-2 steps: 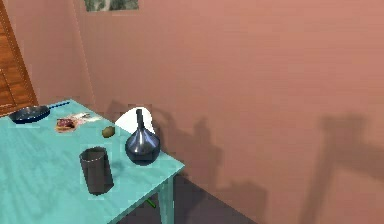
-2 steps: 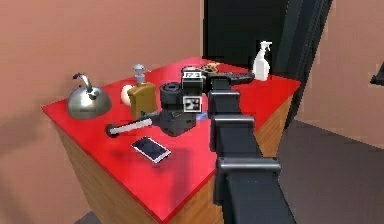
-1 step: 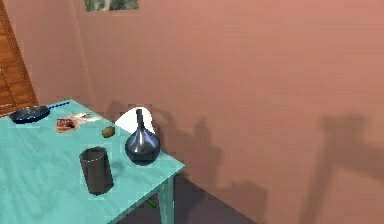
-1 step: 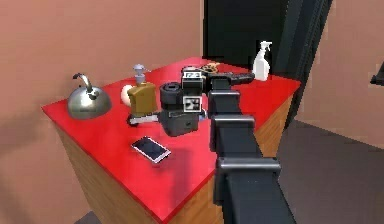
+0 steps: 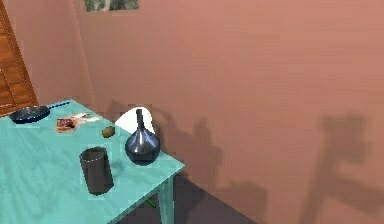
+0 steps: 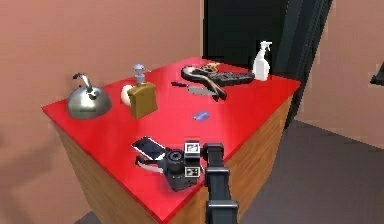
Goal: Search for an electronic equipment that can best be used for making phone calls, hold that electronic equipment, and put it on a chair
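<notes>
Fwd view: teal table (image 5: 40,175) w/ dark cup (image 5: 96,170) and blue vase (image 5: 142,143), both approx. 8 o'clock. Arm side view: red table (image 6: 250,110), kettle (image 6: 87,100) at 9, spray bottle (image 6: 263,62) at 2. Phone (image 6: 150,149) lies flat on it, just beside gripper (image 6: 172,166), at its 10 o'clock. Can't tell the fingers' state, nor whether it holds anything.

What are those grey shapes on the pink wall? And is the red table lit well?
Forward view: the grey shapes on the wall are just shadows, no objects. Arm side view: the red table is unevenly lit, with a pale sheen; the doorway behind it is dark.
</notes>
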Controlling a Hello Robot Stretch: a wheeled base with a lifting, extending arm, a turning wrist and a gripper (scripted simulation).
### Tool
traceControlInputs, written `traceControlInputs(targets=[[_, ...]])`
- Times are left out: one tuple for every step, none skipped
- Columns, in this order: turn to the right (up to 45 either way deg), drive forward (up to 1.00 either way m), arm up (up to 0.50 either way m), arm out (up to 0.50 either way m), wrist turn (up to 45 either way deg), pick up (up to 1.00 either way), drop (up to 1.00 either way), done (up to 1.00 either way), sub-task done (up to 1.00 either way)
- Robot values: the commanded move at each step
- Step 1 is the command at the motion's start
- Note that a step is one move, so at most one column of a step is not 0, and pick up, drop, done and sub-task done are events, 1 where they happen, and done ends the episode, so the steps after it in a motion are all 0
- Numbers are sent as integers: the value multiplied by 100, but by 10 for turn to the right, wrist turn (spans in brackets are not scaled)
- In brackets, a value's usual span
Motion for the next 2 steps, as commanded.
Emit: traceControlInputs(targets=[[0, 0, 0, 0, 0, 100, 0, 0, 0], [0, 0, 10, 0, 0, 0, 0, 0, 0]])
